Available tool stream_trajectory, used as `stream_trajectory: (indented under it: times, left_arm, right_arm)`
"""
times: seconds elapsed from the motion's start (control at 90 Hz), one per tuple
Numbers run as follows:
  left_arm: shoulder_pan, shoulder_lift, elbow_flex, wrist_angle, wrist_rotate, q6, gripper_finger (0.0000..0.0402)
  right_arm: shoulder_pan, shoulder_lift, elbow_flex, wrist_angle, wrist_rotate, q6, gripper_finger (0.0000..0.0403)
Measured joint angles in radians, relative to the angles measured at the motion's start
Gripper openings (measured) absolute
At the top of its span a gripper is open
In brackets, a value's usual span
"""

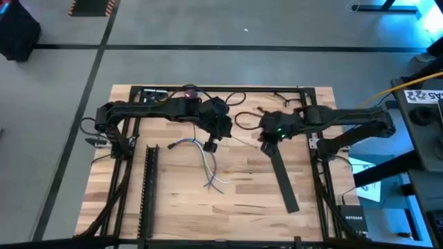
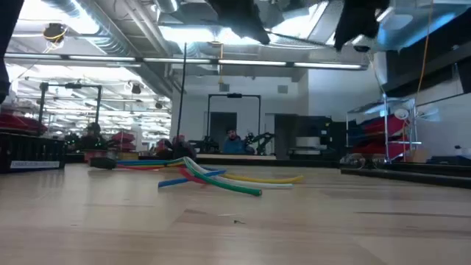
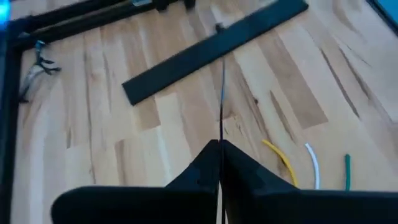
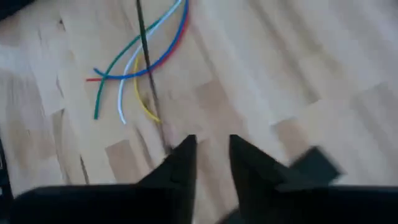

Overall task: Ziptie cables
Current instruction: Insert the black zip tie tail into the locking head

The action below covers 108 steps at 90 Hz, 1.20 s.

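Observation:
The cables (image 1: 211, 166) lie gathered by a zip tie in the middle of the wooden table, a small bunch of curved coloured wires (image 4: 137, 68) that also shows flat on the wood in the low view (image 2: 213, 177). My left gripper (image 1: 210, 144) hovers just beyond them, shut on a thin dark zip tie (image 3: 222, 93). The zip tie reaches toward my right gripper (image 1: 265, 142), which stands open to the right of the cables. Its far end (image 4: 165, 140) lies close by the right gripper's finger (image 4: 180, 158); whether they touch, I cannot tell. My left gripper pinches one end of the zip tie (image 3: 221, 138) between its two shut fingers. The strip runs straight out ahead of the fingertips, along the fingers, toward the table's right side. It stays clear of the table.
A long flat black bar (image 1: 284, 181) lies slanted on the table's right half, running from under the right gripper toward the near edge. A ribbed black strip (image 1: 149, 190) lies along the left side. Black frame rails (image 1: 221, 88) run round the table's edges. Bare wood lies at the near middle.

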Motion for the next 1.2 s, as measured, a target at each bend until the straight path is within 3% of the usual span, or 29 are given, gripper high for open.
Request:
stream_trajectory:
  times: [0.233,0.344,0.456,0.611,0.867,1.2]
  left_arm:
    - [0.075,-0.057,0.002,0.005,0.0,-0.067,0.0]
    - [0.122,-0.087,0.002,0.054,0.043,-0.116,0.0]
    - [0.161,-0.096,0.002,0.136,0.112,-0.179,0.0]
    - [0.179,-0.097,0.002,0.286,0.154,-0.246,0.0]
    - [0.164,-0.097,0.001,0.521,0.164,-0.377,0.0]
    - [0.155,-0.097,0.001,0.623,0.205,-0.475,0.0]
  right_arm:
    - [0.002,-0.074,0.2,-0.183,0.138,-0.093,0.0179]
    - [0.002,-0.142,0.184,-0.176,0.187,-0.083,0.0187]
    - [0.002,-0.236,0.086,-0.1,0.249,-0.047,0.0188]
    - [0.002,-0.35,-0.152,0.242,0.254,-0.046,0.0189]
    - [0.002,-0.35,-0.528,1.08,0.266,-0.159,0.0189]
    - [0.0,-0.32,-0.567,1.661,0.361,-0.508,0.0175]
